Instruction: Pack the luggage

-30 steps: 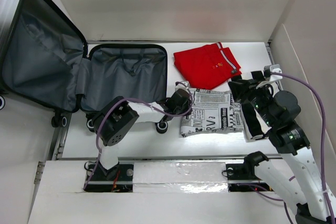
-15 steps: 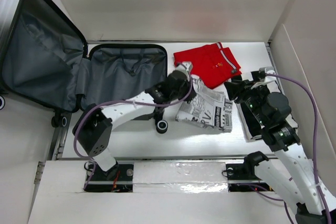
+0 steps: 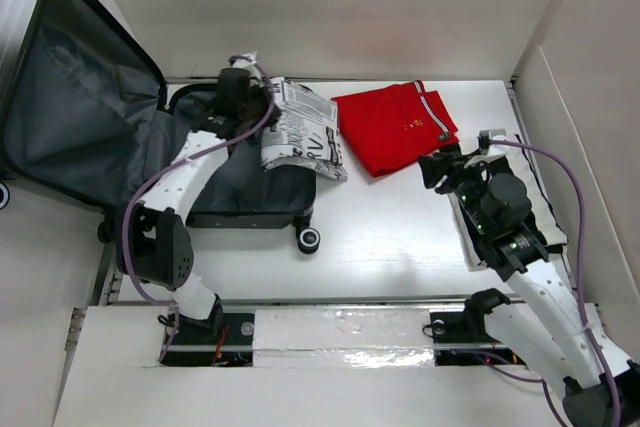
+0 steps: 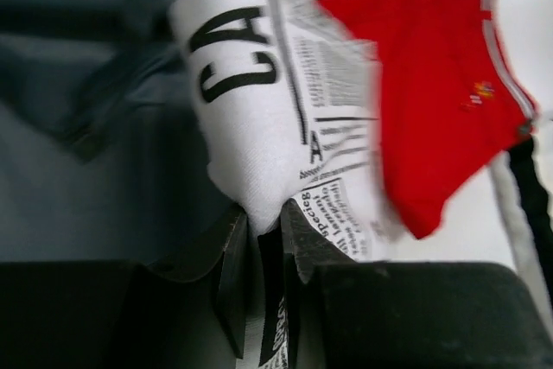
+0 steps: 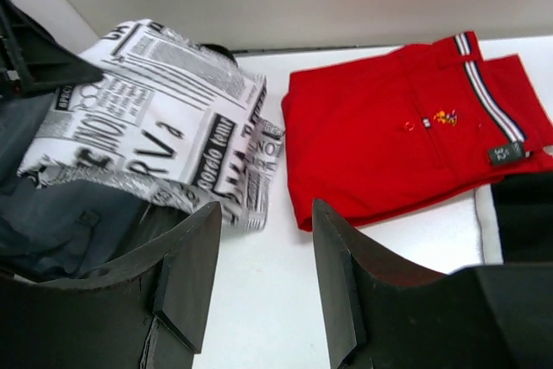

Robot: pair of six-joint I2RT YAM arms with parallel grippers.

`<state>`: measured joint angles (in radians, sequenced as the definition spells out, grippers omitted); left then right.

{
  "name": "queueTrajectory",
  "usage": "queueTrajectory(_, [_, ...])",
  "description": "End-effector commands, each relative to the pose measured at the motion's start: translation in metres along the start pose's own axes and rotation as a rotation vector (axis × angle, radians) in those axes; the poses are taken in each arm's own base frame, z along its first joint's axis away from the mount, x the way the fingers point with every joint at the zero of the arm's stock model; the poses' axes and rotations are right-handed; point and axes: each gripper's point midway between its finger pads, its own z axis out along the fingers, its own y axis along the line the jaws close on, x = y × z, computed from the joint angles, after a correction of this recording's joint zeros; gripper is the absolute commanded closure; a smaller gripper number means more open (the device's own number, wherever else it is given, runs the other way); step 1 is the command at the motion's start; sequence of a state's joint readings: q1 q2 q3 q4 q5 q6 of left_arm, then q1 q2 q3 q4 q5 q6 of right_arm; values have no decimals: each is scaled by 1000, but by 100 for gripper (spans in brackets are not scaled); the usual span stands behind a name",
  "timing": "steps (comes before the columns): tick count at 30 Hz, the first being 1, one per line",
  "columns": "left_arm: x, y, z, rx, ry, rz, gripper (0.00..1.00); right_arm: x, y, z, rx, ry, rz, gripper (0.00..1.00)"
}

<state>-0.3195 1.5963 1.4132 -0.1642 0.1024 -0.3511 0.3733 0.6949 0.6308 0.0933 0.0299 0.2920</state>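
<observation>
The luggage (image 3: 90,117) lies open at the left. Its lid leans on the left wall, and its grey-lined lower half (image 3: 215,172) rests on the table. My left gripper (image 3: 266,112) is shut on a folded newspaper-print cloth (image 3: 300,132), which hangs over the right edge of the lower half. In the left wrist view, the cloth (image 4: 259,101) is pinched between the fingers of the left gripper (image 4: 266,213), with grey lining to the left. A red garment (image 3: 392,125) lies flat at the back. My right gripper (image 3: 438,169) is open and empty over bare table, facing the red garment (image 5: 389,136).
A white pad with black cloth (image 3: 545,212) lies under my right arm along the right wall. A suitcase wheel (image 3: 310,240) sticks out at the front of the lower half. White walls close in the back and both sides.
My left arm has carried the newspaper-print cloth from the table's middle up and left to the suitcase's lower half. My right gripper has edged left and its jaws have widened slightly.
</observation>
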Motion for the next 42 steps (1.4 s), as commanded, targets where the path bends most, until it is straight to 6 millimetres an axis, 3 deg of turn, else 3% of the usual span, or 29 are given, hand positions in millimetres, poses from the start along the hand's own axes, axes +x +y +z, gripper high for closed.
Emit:
queueTrajectory(1, [-43, 46, -16, -25, -136, 37, 100, -17, 2, 3, -11, -85, 14, 48])
queueTrajectory(2, [-42, 85, -15, -78, -128, -2, 100, -16, 2, 4, -10, -87, 14, 48])
queueTrajectory(3, [-40, 102, -13, -80, -119, -23, 100, -13, 1, 4, -8, -85, 16, 48])
queueTrajectory(4, [-34, 132, -9, -98, -99, -64, 100, -8, -2, 5, -3, -83, 19, 48])
queueTrajectory(10, [-4, 207, 2, -200, -41, -139, 100, 7, -3, 12, -11, -51, 15, 47])
queueTrajectory(15, [30, 247, 7, -303, 2, -197, 100, 20, -3, 23, -18, 1, 1, 46])
queueTrajectory(16, [46, 256, 10, -345, 53, -213, 100, 21, -4, 24, -15, 8, -2, 46])
queueTrajectory(17, [43, 267, 9, -404, 50, -210, 98, 28, 0, 26, -41, 36, -7, 48])
queueTrajectory(18, [50, 274, 8, -446, 77, -225, 85, 29, 0, 27, -43, 42, -10, 51])
queueTrajectory(19, [62, 286, 5, -520, 119, -249, 62, 29, 0, 29, -46, 44, -14, 57])
queueTrajectory(20, [53, 288, 4, -539, 107, -256, 53, 31, 1, 30, -51, 47, -17, 75])
queueTrajectory(22, [48, 288, -2, -576, 89, -304, 35, 42, -2, 38, -45, 85, -18, 90])
queueTrajectory(23, [31, 287, -12, -603, 31, -309, 32, 47, -2, 41, -47, 106, -24, 100])
queueTrajectory(25, [9, 275, -22, -580, -54, -348, 31, 70, -9, 53, -29, 178, -27, 100])
queueTrajectory(26, [-12, 259, -36, -549, -122, -340, 31, 74, -10, 59, -21, 195, -29, 100])
queueTrajectory(27, [-21, 230, -34, -502, -150, -308, 33, 81, -14, 64, -6, 217, -28, 99])
queueTrajectory(28, [-47, 198, -47, -446, -228, -237, 40, 103, -22, 72, 19, 280, -26, 91])
queueTrajectory(29, [-54, 173, -49, -423, -257, -178, 47, 105, -26, 79, 42, 296, -28, 74])
queueTrajectory(30, [-64, 141, -51, -386, -286, -124, 52, 111, -29, 83, 58, 316, -28, 66])
queueTrajectory(31, [-59, 73, -48, -275, -288, -43, 77, 126, -36, 88, 83, 359, -30, 57])
queueTrajectory(32, [-67, 47, -53, -267, -324, 8, 87, 125, -43, 93, 122, 351, -35, 39])
queueTrajectory(34, [-52, -15, -53, -163, -298, 53, 100, 120, -47, 103, 150, 333, -42, 28])
queueTrajectory(35, [-51, -35, -49, -113, -286, 30, 100, 128, -48, 109, 157, 344, -52, 22])
queueTrajectory(37, [-39, -59, -44, -39, -258, 3, 100, 127, -43, 122, 129, 353, -62, 21])
queueTrajectory(38, [-22, -72, -38, 14, -218, -4, 100, 145, -41, 125, 116, 410, -75, 20])
queueTrajectory(40, [-14, -90, -37, 81, -229, -56, 100, 150, -33, 136, 101, 427, -83, 20])
queueTrajectory(41, [4, -100, -35, 100, -206, -55, 100, 153, -39, 141, 137, 427, -86, 20])
queueTrajectory(42, [10, -107, -35, 113, -206, -60, 100, 164, -47, 145, 168, 451, -87, 20])
